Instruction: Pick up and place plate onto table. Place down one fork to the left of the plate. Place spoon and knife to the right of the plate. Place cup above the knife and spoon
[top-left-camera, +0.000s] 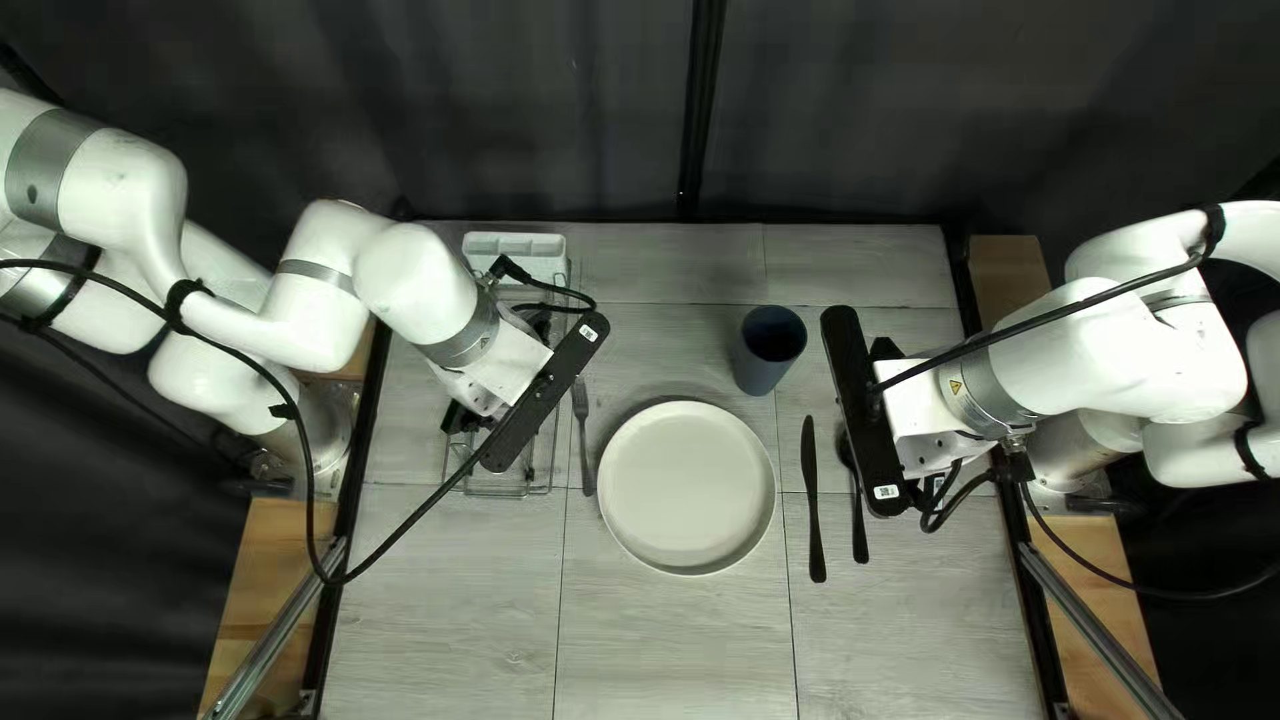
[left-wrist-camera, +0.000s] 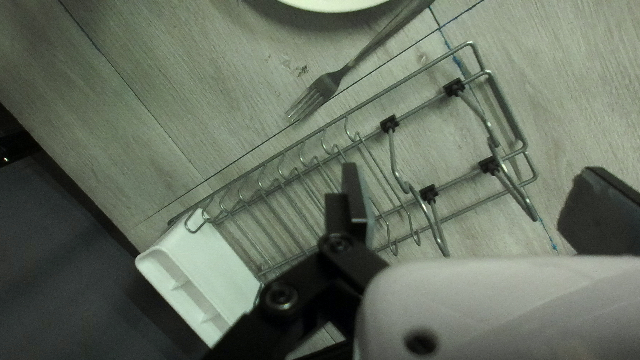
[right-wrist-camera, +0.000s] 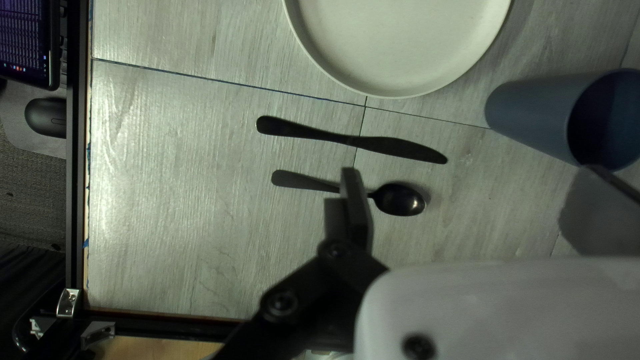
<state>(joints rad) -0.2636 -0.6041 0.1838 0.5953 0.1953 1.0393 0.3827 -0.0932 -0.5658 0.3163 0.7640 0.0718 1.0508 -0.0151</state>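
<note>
In the top left view, our round off-white plate (top-left-camera: 687, 487) lies on the grey wood-look table (top-left-camera: 440, 600), a slim metal fork (top-left-camera: 583, 440) to its left. A dark metal knife (top-left-camera: 812, 500) and dark spoon (top-left-camera: 859, 520) lie to its right; our blue-grey tapered cup (top-left-camera: 755, 374) stands beyond the plate, toward the knife's side.

In the left wrist view, our left gripper (top-left-camera: 547, 394) is spread wide, gripping nothing, above a wire rack (left-wrist-camera: 389, 123).

In the right wrist view, our right gripper (top-left-camera: 863, 411) is also wide apart and empty, one finger (right-wrist-camera: 355, 203) overlapping the spoon's handle.
</note>
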